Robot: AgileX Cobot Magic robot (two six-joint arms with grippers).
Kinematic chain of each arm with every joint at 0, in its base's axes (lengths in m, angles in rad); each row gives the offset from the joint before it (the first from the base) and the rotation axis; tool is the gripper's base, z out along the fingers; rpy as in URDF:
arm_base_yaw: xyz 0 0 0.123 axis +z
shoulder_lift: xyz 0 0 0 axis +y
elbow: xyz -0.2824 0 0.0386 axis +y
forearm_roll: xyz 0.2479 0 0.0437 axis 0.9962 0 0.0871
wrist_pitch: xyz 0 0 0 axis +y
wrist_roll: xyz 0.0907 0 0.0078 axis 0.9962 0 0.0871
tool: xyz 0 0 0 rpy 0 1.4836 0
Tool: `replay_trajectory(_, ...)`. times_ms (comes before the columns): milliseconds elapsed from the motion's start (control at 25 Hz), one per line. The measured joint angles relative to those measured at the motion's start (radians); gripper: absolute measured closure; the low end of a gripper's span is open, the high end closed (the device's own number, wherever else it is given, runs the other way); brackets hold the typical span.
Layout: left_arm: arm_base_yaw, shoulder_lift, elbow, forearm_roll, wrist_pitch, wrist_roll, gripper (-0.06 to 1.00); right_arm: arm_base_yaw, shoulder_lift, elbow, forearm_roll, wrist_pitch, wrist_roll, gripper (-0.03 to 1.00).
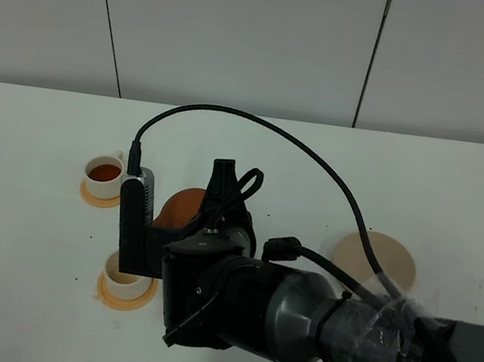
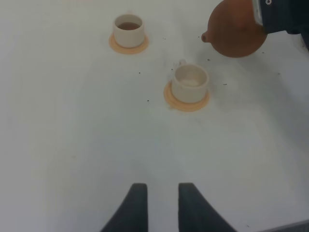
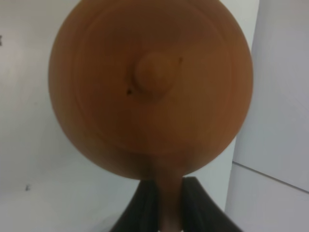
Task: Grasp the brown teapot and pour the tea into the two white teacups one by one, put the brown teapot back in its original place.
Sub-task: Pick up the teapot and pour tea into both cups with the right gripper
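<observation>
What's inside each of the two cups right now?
The back cup holds brown tea. The front cup looks empty and pale inside. In the high view the right arm covers part of it.

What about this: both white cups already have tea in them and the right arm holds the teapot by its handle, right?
Not both. The left wrist view shows dark tea in one teacup; the other teacup, nearer the brown teapot, looks empty. The right gripper does hold the teapot by its handle.
</observation>
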Motion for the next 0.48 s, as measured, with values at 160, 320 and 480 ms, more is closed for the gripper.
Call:
replay_trajectory(160, 0.000, 0.000, 0.000, 0.000, 0.000, 0.000, 0.72, 0.001, 0.000, 0.000, -0.001, 0.003, 0.000, 0.87)
replay_trajectory(320, 0.000, 0.000, 0.000, 0.000, 0.000, 0.000, 0.72, 0.010, 0.000, 0.000, -0.004, 0.007, 0.001, 0.87)
replay_trajectory(480, 0.000, 0.000, 0.000, 0.000, 0.000, 0.000, 0.72, 0.022, 0.000, 0.000, -0.005, 0.007, 0.003, 0.87)
